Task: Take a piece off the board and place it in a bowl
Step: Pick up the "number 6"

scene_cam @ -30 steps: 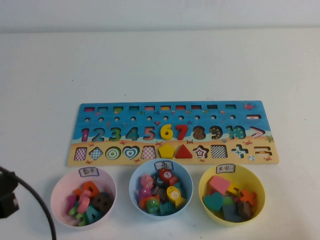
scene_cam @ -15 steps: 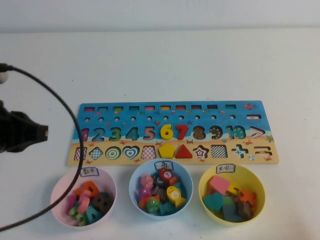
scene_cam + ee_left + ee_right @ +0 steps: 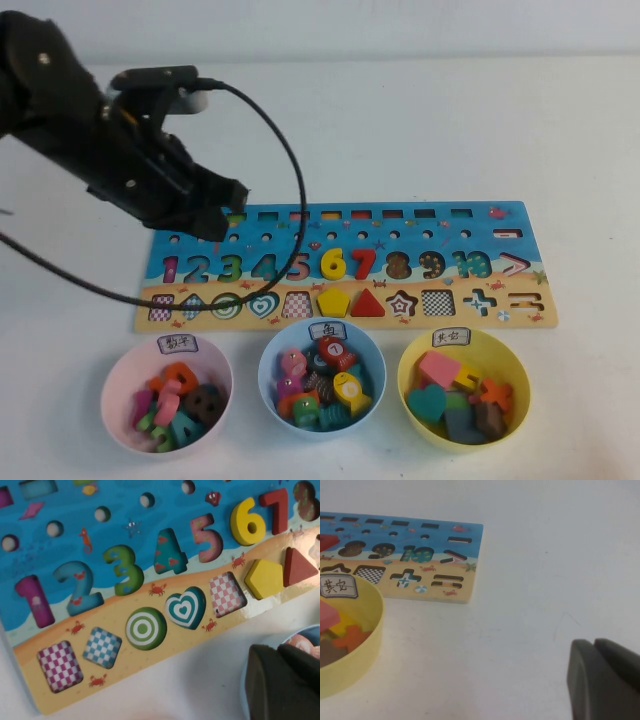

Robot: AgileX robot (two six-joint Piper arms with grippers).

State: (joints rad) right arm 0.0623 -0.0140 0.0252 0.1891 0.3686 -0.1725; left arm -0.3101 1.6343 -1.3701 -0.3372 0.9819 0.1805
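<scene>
The piece, a yellow numeral 6 (image 3: 333, 263) (image 3: 248, 521), sits in its slot on the board (image 3: 500, 215) (image 3: 115, 607), between the printed 5 and a red 7 (image 3: 363, 263). The pink bowl (image 3: 112, 385) stands in front of the board's left end with several numerals inside. My left gripper (image 3: 226, 222) (image 3: 278, 651) hangs shut and empty above the board's left part, near the 2 and 3, well left of the 6. My right gripper (image 3: 594, 646) is shut and empty over bare table, right of the board (image 3: 470, 545); it does not show in the high view.
A blue bowl (image 3: 268, 365) and a yellow bowl (image 3: 510, 365) (image 3: 370, 630), both full of pieces, stand right of the pink one. A yellow pentagon (image 3: 333, 301) and red triangle (image 3: 367, 303) sit in the board. The left arm's cable (image 3: 290, 170) loops over the board.
My left arm has swung in from the table's left edge, sinking a little and reaching right until its gripper is over the board's left part. Pieces and bowls have not moved.
</scene>
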